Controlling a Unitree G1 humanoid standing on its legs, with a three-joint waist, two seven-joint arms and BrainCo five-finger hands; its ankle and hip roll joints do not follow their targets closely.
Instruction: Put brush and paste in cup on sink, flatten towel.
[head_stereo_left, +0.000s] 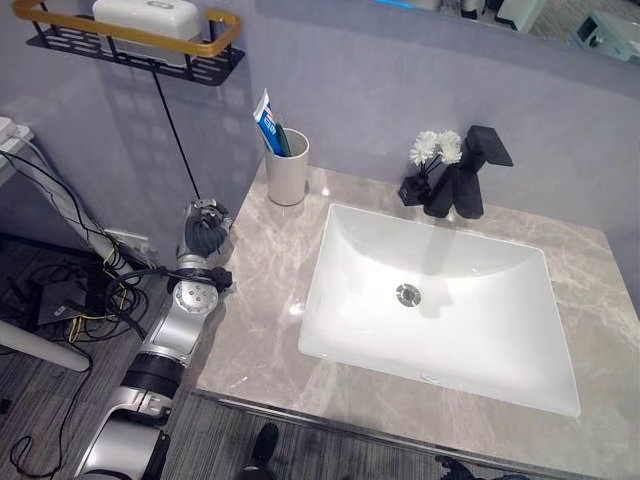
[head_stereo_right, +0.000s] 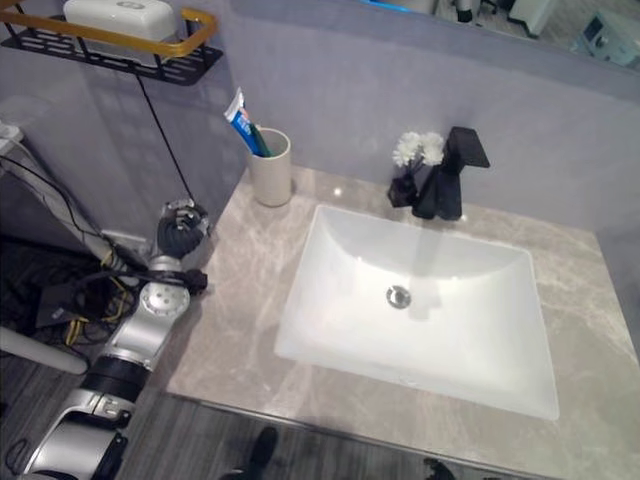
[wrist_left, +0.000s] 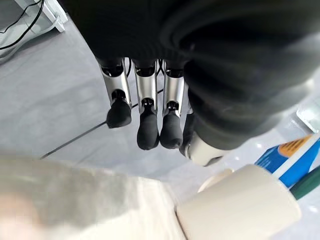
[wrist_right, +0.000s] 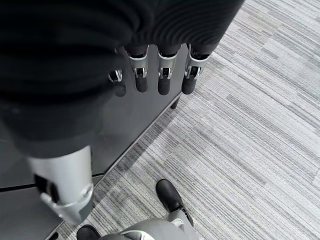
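Note:
A cream cup (head_stereo_left: 287, 168) stands at the back left corner of the marble counter (head_stereo_left: 255, 330). A blue-and-white toothpaste tube (head_stereo_left: 266, 122) and a green toothbrush (head_stereo_left: 283, 140) stick out of it. The left wrist view shows the same cup (wrist_left: 240, 210) and tube (wrist_left: 290, 157) close by. My left hand (head_stereo_left: 203, 235) hovers just off the counter's left edge, below the cup, nearly closed and holding nothing. My right hand (wrist_right: 165, 80) hangs open over the striped floor. A white rounded bundle (head_stereo_left: 145, 15), possibly a folded towel, lies on the wall rack (head_stereo_left: 200, 55).
A white basin (head_stereo_left: 440, 300) fills the counter's middle. Behind it stand a black faucet (head_stereo_left: 470, 175) and a small black vase of white flowers (head_stereo_left: 430, 160). Cables and a power strip (head_stereo_left: 60, 300) lie on the floor to the left.

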